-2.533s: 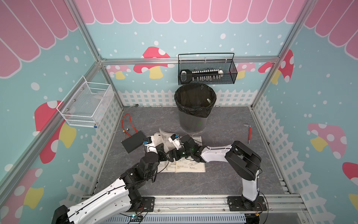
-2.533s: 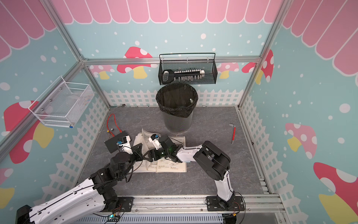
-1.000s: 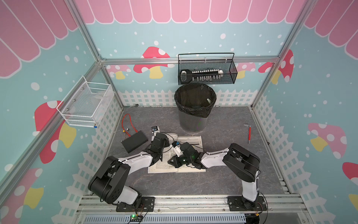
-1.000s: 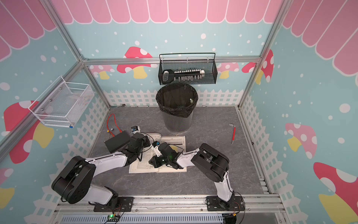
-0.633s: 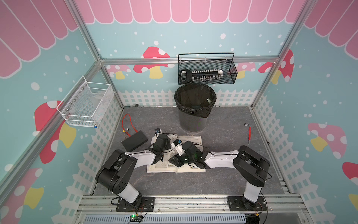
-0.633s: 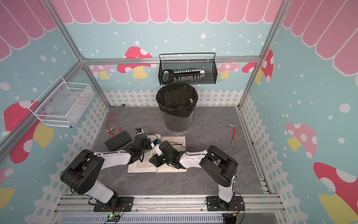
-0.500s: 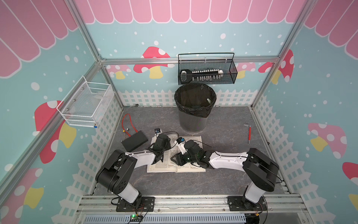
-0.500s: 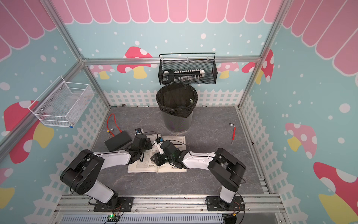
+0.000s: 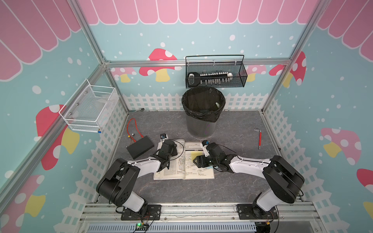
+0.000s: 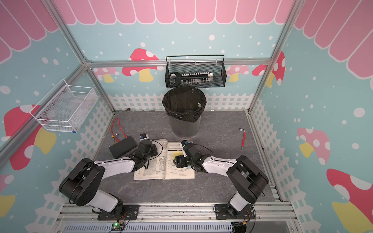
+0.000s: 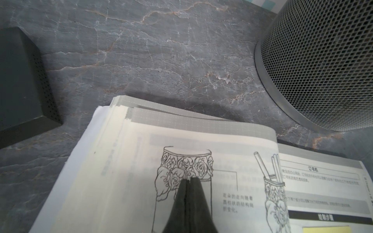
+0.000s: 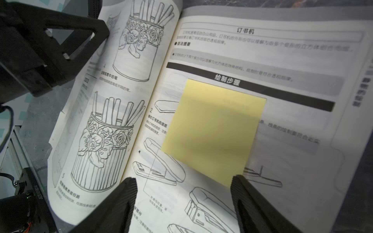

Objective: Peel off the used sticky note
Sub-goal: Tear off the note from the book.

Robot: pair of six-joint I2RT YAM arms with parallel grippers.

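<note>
Right gripper point(image 12: 182, 181): ribbed black jaws spread wide, empty, one tip beside the note's corner. Sticky note point(image 12: 214, 131): pale yellow square, blank, flat on the open book's point(image 12: 262, 50) right page; whole in the right wrist view, only an edge in the left wrist view. Left gripper point(image 11: 188, 180): jaws closed, tips on the left page. Mesh bin point(image 11: 323, 60) beyond.

The grey marble-patterned table surface point(image 9: 232, 125) carries four loose items.

1. A cylindrical metal-mesh waste bin point(image 9: 199, 129) with a black plastic liner stands upright near the rear wall.
2. A flat black rectangular box point(image 9: 140, 146) lies on the left side.
3. A thin red wire loop point(image 9: 128, 126) lies just behind the box.
4. A red-shafted L-shaped key point(image 9: 260, 140) lies well apart, on the right side.

A black wire-mesh wall basket point(image 9: 236, 80) hangs above the bin and holds a black-handled bit set point(image 9: 210, 77). A white wire-mesh basket point(image 9: 80, 119) hangs on the left wall.
</note>
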